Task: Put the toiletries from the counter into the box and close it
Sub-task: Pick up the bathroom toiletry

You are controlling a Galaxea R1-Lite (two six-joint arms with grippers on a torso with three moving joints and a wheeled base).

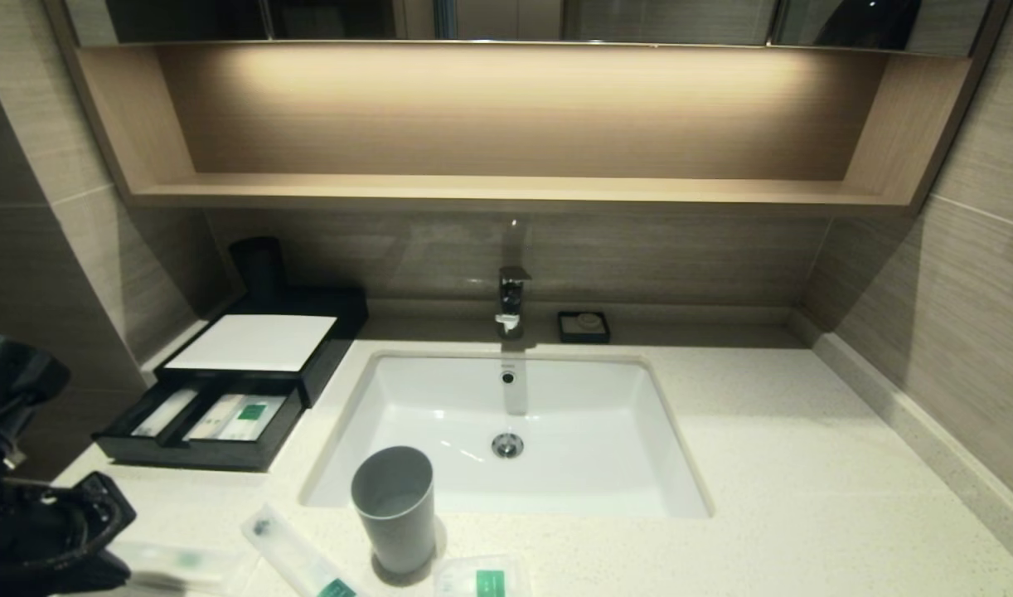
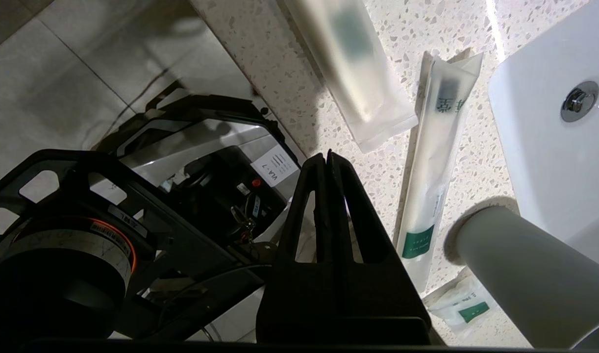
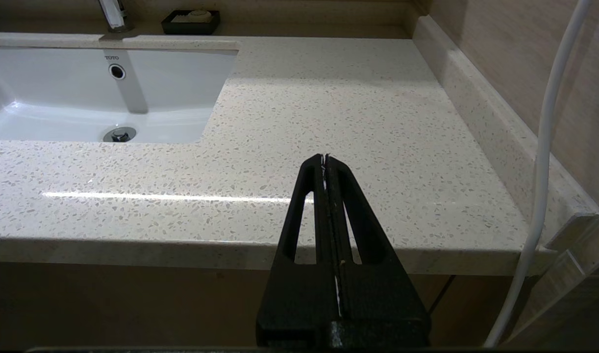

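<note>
Three toiletries lie on the counter [image 1: 763, 464] near its front edge: a long packet [image 1: 295, 557], a second long one [image 1: 175, 564] to its left, and a small squarish one [image 1: 482, 579]. The box [image 1: 254, 342] stands at the back left with its front drawer [image 1: 216, 419] pulled out, and packets lie inside it. My left gripper [image 2: 327, 156] is shut and empty, at the counter's front left corner just short of the two long packets [image 2: 353, 63] [image 2: 434, 162]. My right gripper [image 3: 324, 158] is shut and empty, hanging at the counter's front edge, right of the sink.
A grey cup [image 1: 395, 506] stands between the long packet and the small one, in front of the white sink [image 1: 506, 431]. A tap [image 1: 511, 303] and a black soap dish [image 1: 583, 327] sit at the back. Walls close in both sides.
</note>
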